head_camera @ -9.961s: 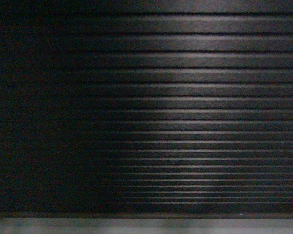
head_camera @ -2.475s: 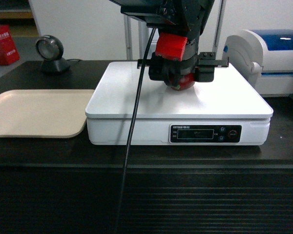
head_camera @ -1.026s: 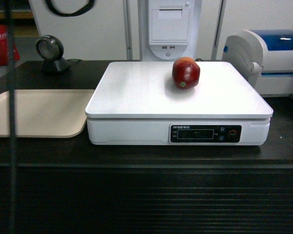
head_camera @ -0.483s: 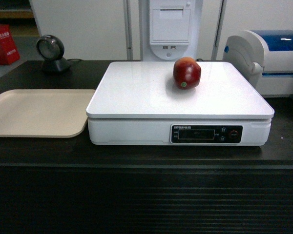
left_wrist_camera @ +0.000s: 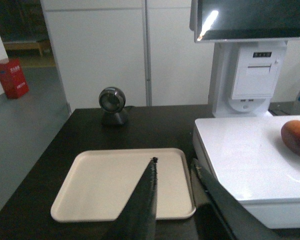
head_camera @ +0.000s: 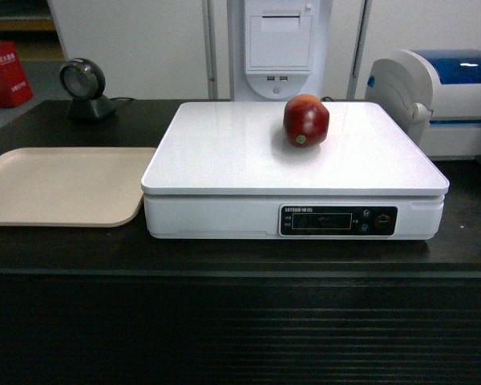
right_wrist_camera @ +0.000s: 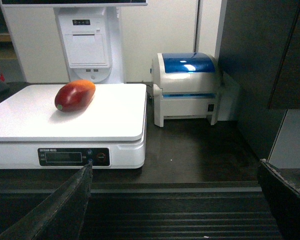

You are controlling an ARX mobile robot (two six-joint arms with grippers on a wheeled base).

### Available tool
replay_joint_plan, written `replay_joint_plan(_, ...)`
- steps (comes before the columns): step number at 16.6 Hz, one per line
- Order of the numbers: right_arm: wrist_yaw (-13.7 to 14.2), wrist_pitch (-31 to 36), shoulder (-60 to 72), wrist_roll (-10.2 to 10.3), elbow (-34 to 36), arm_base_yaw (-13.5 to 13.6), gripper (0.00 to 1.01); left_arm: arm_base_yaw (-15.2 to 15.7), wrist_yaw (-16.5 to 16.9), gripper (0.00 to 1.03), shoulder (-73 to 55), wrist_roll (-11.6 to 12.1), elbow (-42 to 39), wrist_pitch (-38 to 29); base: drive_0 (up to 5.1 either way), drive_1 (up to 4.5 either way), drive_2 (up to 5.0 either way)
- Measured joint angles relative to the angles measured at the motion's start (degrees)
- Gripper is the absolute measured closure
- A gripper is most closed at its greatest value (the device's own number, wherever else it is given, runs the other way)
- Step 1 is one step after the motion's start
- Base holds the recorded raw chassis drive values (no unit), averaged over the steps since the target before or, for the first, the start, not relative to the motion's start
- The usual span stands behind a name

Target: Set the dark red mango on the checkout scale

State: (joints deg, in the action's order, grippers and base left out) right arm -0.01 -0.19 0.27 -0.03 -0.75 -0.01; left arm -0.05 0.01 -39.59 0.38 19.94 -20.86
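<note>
The dark red mango (head_camera: 306, 120) lies on its side on the back right part of the white scale (head_camera: 224, 152), with nothing holding it. The scale stands on the dark checkout (head_camera: 240, 321) counter. The right wrist view shows the mango (right_wrist_camera: 75, 95) on the scale (right_wrist_camera: 110, 115), well ahead and left of my right gripper (right_wrist_camera: 174, 167), which is wide open and empty at the ribbed counter front. In the left wrist view my left gripper (left_wrist_camera: 174, 161) is nearly closed and empty over the beige tray's right edge, left of the scale (left_wrist_camera: 240, 155); the mango (left_wrist_camera: 297, 137) shows at the right edge. Neither gripper appears in the head view.
A beige tray (head_camera: 56, 184) lies left of the scale. A white-and-blue printer (head_camera: 433, 88) stands to the right. A round scanner (head_camera: 84, 84) sits at the back left, and a white receipt terminal (head_camera: 279, 48) is behind the scale. A red box (head_camera: 8, 72) stands far left.
The arm that held the mango over the scale has let it go and left the head view. A cable that crossed the left side is gone. The mango stays put.
</note>
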Motion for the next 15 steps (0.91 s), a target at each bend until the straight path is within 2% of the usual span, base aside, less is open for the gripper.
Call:
replay_joint_plan(1,0.0,0.0,0.0,0.0,0.0,0.0,0.03,0.0,0.0,0.94,1.2,0.0,-2.9,-0.2,0.0,0.00,0.0)
replay_joint_plan(2,0.0,0.0,0.0,0.0,0.0,0.0,0.03,0.0,0.0,1.01,2.1,0.0,-4.4,-0.3,0.0,0.00,0.0)
replay_joint_plan(7,0.0,0.0,0.0,0.0,0.0,0.0,0.03,0.0,0.0,1.01,9.5,-0.2,-11.3,-0.6,0.0,0.00,0.0)
replay_joint_plan(15,0.0,0.0,0.0,0.0,0.0,0.0,0.03,0.0,0.0,1.01,20.7,-0.2,-17.1,4.9,0.0,0.00,0.0)
